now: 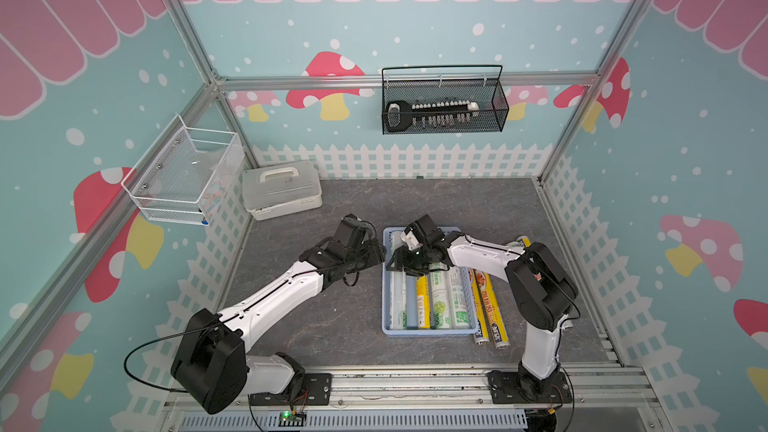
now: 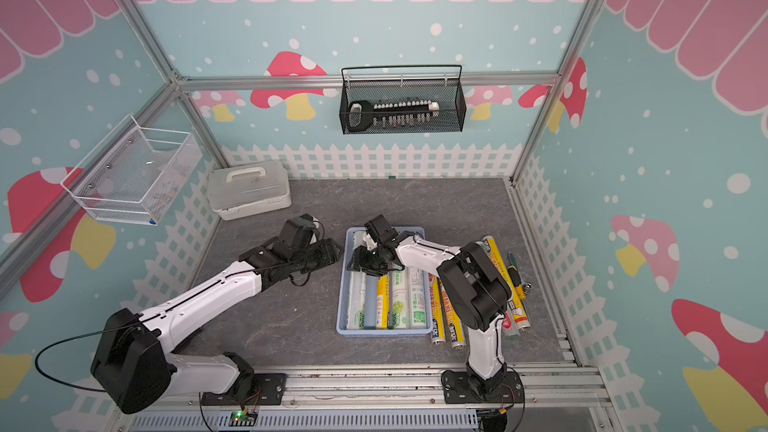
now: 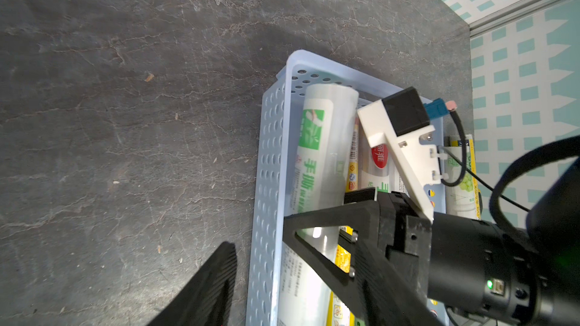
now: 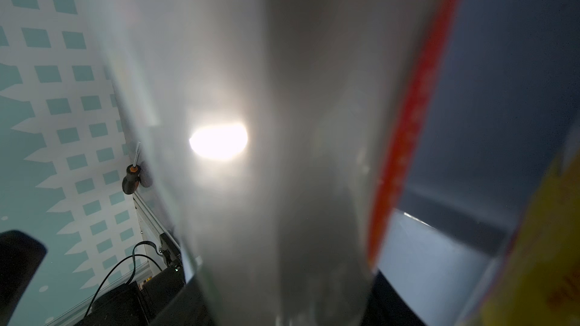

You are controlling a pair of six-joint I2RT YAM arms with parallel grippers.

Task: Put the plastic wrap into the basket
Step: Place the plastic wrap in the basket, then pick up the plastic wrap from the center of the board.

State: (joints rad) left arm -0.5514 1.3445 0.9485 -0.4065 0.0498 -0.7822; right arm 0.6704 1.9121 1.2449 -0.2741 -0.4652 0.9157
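Several plastic wrap rolls (image 1: 440, 305) lie side by side in the perforated light blue basket (image 1: 386, 292), directly under the right pincer (image 1: 409, 270). Two yellow rolls (image 1: 494, 313) rest on the stone-patterned table (image 1: 332, 317) below its arm. A blurred glossy roll (image 4: 266, 152) fills its wrist view, so its grip is unreadable. The left pincer (image 1: 376, 258) sits beside the basket wall, partly open.

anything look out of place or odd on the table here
A screwdriver lies near the right edge of the table, beside the yellow rolls lying outside the light blue basket. It is a tool among plastic wrap, so it looks out of place. Nothing appears spilled or damaged.
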